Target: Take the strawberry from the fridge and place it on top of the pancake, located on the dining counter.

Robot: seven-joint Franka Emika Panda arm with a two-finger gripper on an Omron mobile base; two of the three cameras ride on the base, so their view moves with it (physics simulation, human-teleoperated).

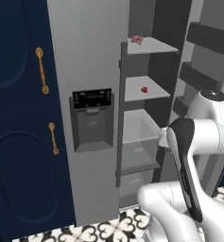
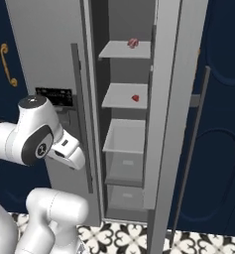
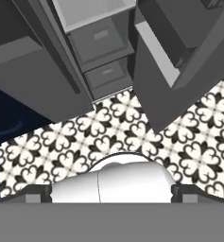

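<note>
- The strawberry (image 1: 144,89) sits on the fridge's second shelf (image 1: 132,92) from the top, a small bright red bit near the middle of the slab; from the right base view it lies toward the right side of that shelf (image 2: 135,98).
- One shelf up lies a flatter pinkish-red piece (image 1: 136,39), well apart from the strawberry. That one is not my target.
- Below the strawberry's shelf are a clear bin (image 1: 137,130) and drawers (image 3: 101,52), with nothing in them that I can make out.
- The fridge (image 1: 90,56) has its right-hand door (image 2: 171,99) swung open, so the shelves are exposed and the way in looks free. The left door, with the black dispenser panel (image 1: 91,98), is shut.
- My jaws are spread to their widest and hold nothing. The hand camera looks down at the patterned floor (image 3: 132,127) and the foot of the fridge, so I judge the hand is low and aimed away from the strawberry.
- My arm (image 1: 184,160) is folded up in front of the opening, well short of the shelves.
- Progress, as I judge it: the door is open, and that is all. The reach, the grasp, the carry to the worktop and the drop onto the pancake are all left.
- Navy cabinets (image 1: 19,118) with gold handles flank the fridge.
</note>
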